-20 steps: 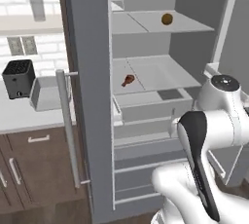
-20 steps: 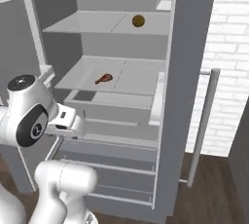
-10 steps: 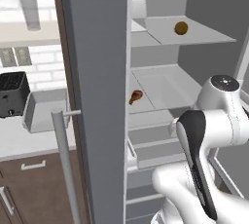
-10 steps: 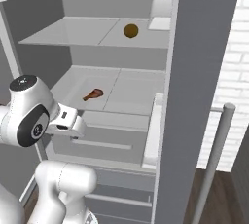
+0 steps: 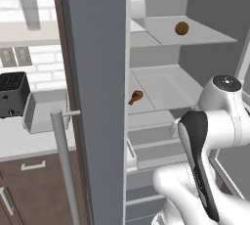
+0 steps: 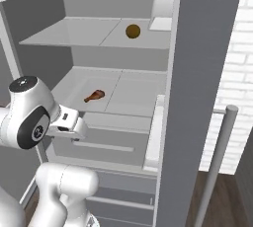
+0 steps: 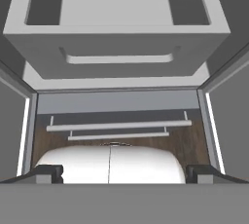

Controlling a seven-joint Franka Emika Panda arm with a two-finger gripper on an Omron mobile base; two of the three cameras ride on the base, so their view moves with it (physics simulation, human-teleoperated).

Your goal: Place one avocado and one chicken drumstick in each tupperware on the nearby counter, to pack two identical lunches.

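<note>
An open fridge [image 5: 161, 87] stands ahead, its grey door [image 5: 95, 97] swung out on the left with a pale upright bar handle [image 5: 63, 165] on its outer face. Inside are two flat white shelves — an upper one [image 6: 84, 32] and a lower one [image 6: 128, 90] — with a white drawer [image 7: 116, 38] below them, its front cut with a long recessed grip. A small white bin [image 6: 163, 1] sits on the inside of the left door, by the upper shelf. Far left, a black toaster [image 5: 12, 94] stands before a white brick wall [image 5: 24, 57], below a shelf [image 5: 27, 32] carrying a grey glass [image 5: 30, 12]. Dark brown cabinets [image 5: 29, 185] with pale handles run underneath.
</note>
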